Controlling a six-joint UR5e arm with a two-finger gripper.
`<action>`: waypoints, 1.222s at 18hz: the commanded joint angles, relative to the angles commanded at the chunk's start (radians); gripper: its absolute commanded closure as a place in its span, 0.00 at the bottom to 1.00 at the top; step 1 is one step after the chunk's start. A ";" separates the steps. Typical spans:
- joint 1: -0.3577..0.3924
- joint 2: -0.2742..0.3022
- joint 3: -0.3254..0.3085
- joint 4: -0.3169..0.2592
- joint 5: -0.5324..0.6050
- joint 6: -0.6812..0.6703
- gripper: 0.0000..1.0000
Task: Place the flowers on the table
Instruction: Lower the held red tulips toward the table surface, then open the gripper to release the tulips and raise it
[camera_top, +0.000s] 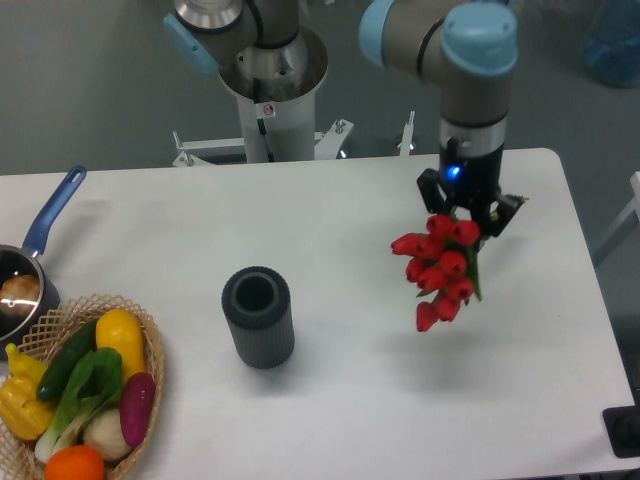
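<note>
The flowers (437, 268), a bunch of red tulip buds with green stems, hang over the right half of the white table (350, 400). My gripper (466, 215) is shut on the stem end, with the buds pointing down and to the left. Most of the stems are hidden behind the buds and the fingers. From this view I cannot tell whether the lowest bud touches the tabletop.
A dark ribbed cylinder (258, 317) stands upright left of centre. A wicker basket (150, 345) of vegetables sits at the front left corner, with a blue-handled pan (38, 240) behind it. The robot base (272, 90) stands behind the table.
</note>
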 joint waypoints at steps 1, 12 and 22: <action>-0.017 -0.026 0.003 0.002 0.014 0.000 0.51; -0.045 -0.178 0.071 0.011 0.066 0.003 0.51; -0.025 -0.172 0.109 0.035 -0.027 -0.018 0.00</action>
